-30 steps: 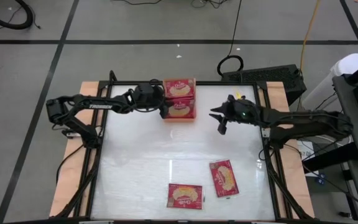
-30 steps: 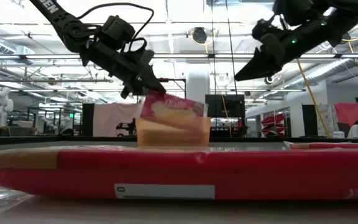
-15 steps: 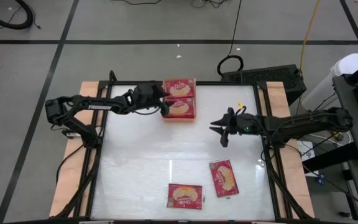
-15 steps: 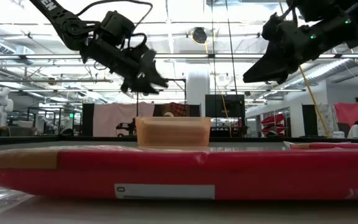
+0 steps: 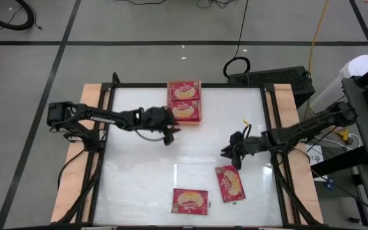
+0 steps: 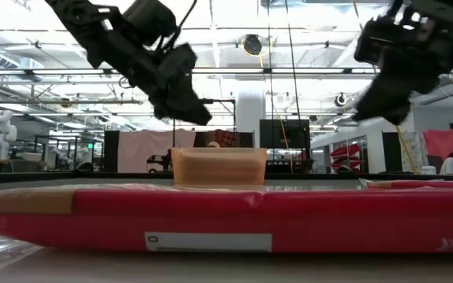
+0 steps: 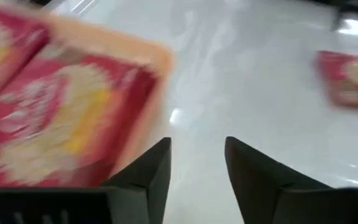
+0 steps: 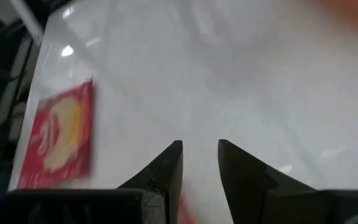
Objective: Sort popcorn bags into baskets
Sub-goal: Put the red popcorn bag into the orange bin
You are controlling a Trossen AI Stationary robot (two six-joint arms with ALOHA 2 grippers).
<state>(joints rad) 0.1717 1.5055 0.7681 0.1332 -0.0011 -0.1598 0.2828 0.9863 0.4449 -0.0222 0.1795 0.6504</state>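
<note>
The left arm reaches in from the table's left edge, its left gripper (image 5: 167,136) empty with fingers parted. The right arm stretches in from the right, the right gripper (image 5: 233,155) also empty, fingers (image 8: 166,168) slightly apart.

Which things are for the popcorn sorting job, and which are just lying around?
For the job:
- flat red popcorn packets: two in the tray, two loose on the table
- shallow orange plastic tray
- left gripper and right gripper, both empty

Just lying about:
- black cable loop on the floor
- white glossy table
</note>
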